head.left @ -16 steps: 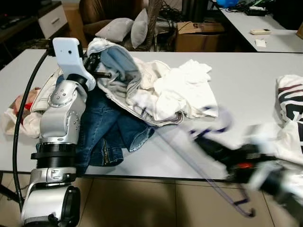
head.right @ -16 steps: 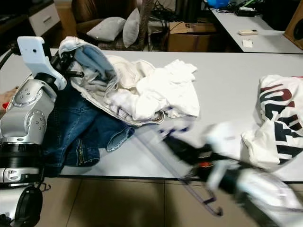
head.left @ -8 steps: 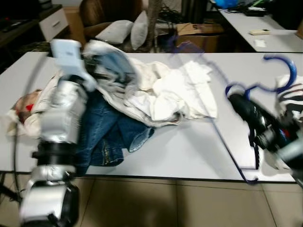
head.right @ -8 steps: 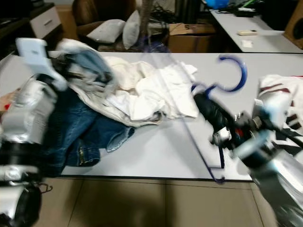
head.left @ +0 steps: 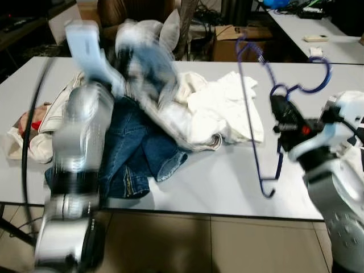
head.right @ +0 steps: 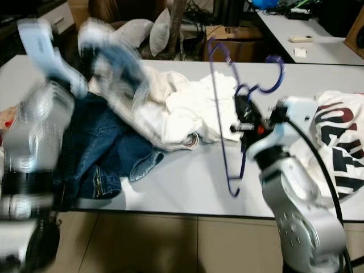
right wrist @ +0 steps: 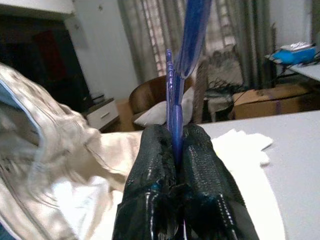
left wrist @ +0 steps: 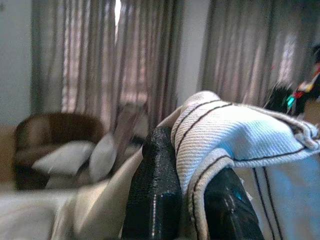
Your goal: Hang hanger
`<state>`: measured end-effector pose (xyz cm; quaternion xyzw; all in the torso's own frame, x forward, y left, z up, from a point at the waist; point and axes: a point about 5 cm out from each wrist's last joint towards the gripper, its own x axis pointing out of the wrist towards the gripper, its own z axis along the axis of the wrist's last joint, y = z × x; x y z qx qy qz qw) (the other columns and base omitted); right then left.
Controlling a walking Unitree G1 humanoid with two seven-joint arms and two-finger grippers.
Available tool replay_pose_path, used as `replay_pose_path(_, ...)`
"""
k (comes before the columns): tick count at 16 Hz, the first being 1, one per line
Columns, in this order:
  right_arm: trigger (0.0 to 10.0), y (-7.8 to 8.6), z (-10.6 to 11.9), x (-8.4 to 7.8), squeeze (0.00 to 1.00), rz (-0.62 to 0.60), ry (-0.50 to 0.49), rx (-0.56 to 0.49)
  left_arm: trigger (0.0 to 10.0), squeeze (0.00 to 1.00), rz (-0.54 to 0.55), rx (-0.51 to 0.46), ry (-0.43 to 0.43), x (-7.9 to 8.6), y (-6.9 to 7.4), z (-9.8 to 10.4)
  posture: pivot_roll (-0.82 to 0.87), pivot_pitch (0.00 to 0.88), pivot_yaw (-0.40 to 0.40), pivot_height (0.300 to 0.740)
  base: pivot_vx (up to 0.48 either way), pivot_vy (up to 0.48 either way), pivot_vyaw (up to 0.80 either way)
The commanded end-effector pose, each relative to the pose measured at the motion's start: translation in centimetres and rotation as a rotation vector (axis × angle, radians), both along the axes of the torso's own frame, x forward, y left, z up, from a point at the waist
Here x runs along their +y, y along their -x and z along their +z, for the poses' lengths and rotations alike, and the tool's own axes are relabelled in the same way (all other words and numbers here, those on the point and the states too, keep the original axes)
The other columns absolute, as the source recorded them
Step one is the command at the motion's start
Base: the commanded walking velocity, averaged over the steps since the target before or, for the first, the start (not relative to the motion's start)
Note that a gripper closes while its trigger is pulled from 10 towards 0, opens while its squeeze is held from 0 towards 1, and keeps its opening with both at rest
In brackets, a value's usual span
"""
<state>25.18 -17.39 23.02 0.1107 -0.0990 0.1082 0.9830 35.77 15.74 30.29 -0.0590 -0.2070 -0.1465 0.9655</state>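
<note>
right gripper (right wrist: 175,150) pinches the blue hanger (head.left: 253,108) tipped on its side, hook pointing right; left gripper (left wrist: 192,200) pinches the cream jacket (head.left: 153,85), lifted left of the hanger.

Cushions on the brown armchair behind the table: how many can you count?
2: a pale grey cushion on the seat and another leaning upright beside it; more may be hidden.

Blue hanger (head.left: 257,114), pale clothes, my black fingers (right wrist: 172,185)

My silver arms frame dark blue jeans (head.left: 133,151), a white shirt (head.left: 224,111), a cream jacket (left wrist: 235,145) with thin dark stripes, on a grey table (head.left: 216,182).
</note>
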Motion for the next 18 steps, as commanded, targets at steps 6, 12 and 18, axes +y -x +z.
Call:
replay_pose_path(6,10.0,-0.3,1.4,-0.5,0.00,-0.064,-0.019,-0.092,10.0,0.00,-0.156,-0.543,0.010,-0.2,4.0,16.0,0.02,0.000,0.048,0.740,0.000,0.000,0.00)
replay_pose_path(12,10.0,-0.1,1.9,-0.6,0.00,-0.063,-0.033,-0.132,10.0,0.00,-0.188,-0.525,0.030,0.2,4.7,15.8,0.02,0.000,0.050,0.740,0.000,0.000,0.00)
replay_pose_path(18,10.0,0.3,1.6,0.4,0.00,0.008,-0.035,-0.128,10.0,0.00,-0.126,-0.275,0.026,1.2,3.9,8.1,0.04,0.000,0.039,0.740,0.000,0.000,0.00)
